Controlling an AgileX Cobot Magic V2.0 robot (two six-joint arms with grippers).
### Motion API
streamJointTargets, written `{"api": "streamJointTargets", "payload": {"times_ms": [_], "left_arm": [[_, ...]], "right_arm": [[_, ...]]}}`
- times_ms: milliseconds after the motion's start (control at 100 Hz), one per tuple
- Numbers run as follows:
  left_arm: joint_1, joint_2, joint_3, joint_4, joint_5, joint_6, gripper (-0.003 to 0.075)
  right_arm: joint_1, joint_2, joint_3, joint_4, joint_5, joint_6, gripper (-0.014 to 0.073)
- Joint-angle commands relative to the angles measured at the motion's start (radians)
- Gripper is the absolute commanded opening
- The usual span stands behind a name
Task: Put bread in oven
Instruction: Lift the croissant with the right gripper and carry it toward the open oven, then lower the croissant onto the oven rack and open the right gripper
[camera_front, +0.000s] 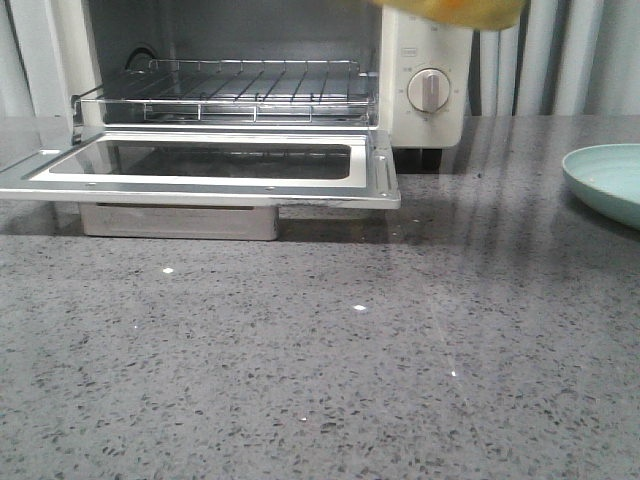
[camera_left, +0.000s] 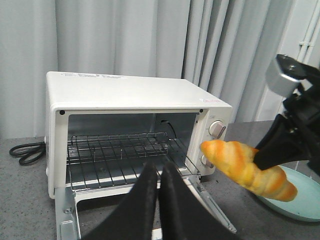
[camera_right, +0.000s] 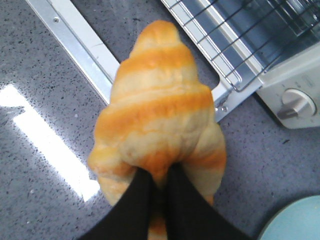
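Work surface: grey speckled stone-look countertop (camera_front: 300, 380), polished, spanning the whole near field; several small bright glints and faint pale streaks of reflected overhead light on it. Backdrop: pale grey-white curtains (camera_left: 150, 40) hanging in vertical folds along the far side. A black cord (camera_left: 27, 150) lies coiled on the counter at far left, and a pale teal plate (camera_front: 610, 180) sits at the right edge.

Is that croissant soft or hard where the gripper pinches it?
Probably soft: the bread seems to dent around the right gripper. Likely light, since a narrow pinch holds it aloft. Its rounded, tapered shape might roll on the wire rack.
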Motion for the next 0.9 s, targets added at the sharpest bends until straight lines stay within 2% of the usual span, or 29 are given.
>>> {"api": "streamJointTargets", "payload": {"times_ms": [0, 400, 690, 890], "left_arm": [[0.002, 0.007, -0.033, 0.002, -0.069, -0.007, -0.0022], [0.002, 0.007, -0.033, 0.002, -0.069, -0.007, -0.0022], [0.002, 0.007, -0.033, 0.002, -0.067, -0.007, -0.0022], [0.002, 0.007, -0.033, 0.002, -0.051, -0.007, -0.0022]], "right_arm": [[0.003, 0.012, -0.061, -0.028, -0.074, -0.043, -0.0066], [0.003, 0.208, -0.226, -0.054, -0.146, -0.135, -0.0066], [0.064, 0.307, -0.311, -0.244, -0.201, -0.135, -0.0067], [0.08, 0.351, -0.315, -0.316, -0.259, -0.135, -0.0067]]}}
